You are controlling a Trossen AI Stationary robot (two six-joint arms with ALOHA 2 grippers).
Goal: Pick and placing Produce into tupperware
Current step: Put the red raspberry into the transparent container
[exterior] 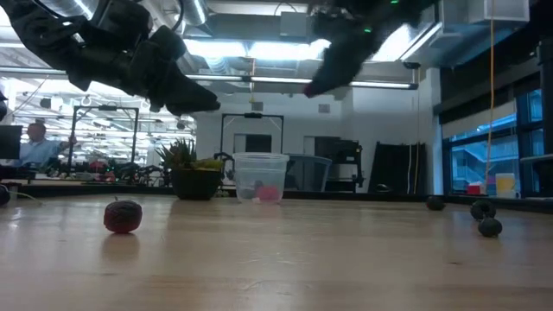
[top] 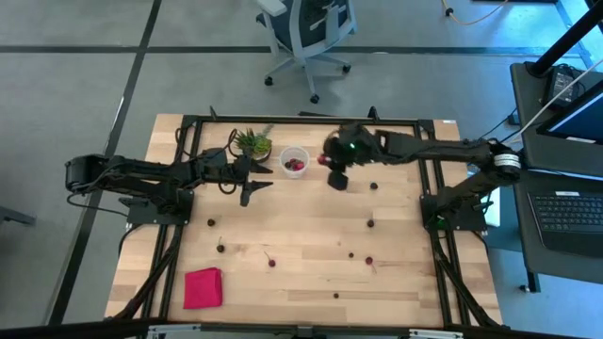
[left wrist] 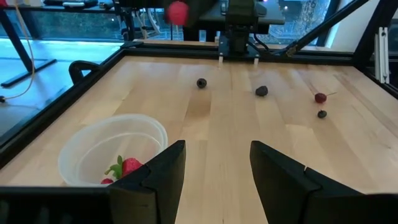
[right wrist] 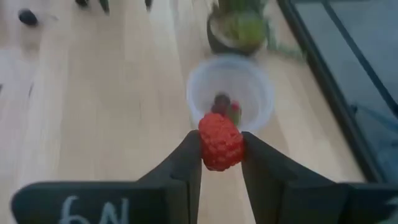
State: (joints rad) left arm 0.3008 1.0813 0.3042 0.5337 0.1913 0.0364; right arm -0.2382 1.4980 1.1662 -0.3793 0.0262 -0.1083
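Note:
The clear round tupperware (top: 294, 161) stands near the table's far edge, beside the potted plant (top: 252, 143), with red fruits inside (right wrist: 227, 106). My right gripper (right wrist: 221, 160) hovers just right of it, shut on a red raspberry (right wrist: 219, 142). My left gripper (left wrist: 216, 167) is open, held above the table just left of the tupperware (left wrist: 112, 149). Loose dark and red fruits (top: 271, 262) lie scattered on the wood; one sits near the low camera (exterior: 123, 216). My right gripper pinches the raspberry's two sides (right wrist: 204, 146) between its two fingers (right wrist: 189, 163). The berry sits at their free ends, lifted clear of the table, to the right of the tupperware and above its height.
A pink-red cloth (top: 203, 287) lies at the near left corner. The spiky plant stands left of the tupperware. Black frame rails (top: 301, 120) run along the table's edges. More loose fruits lie toward the right half (top: 370, 224).

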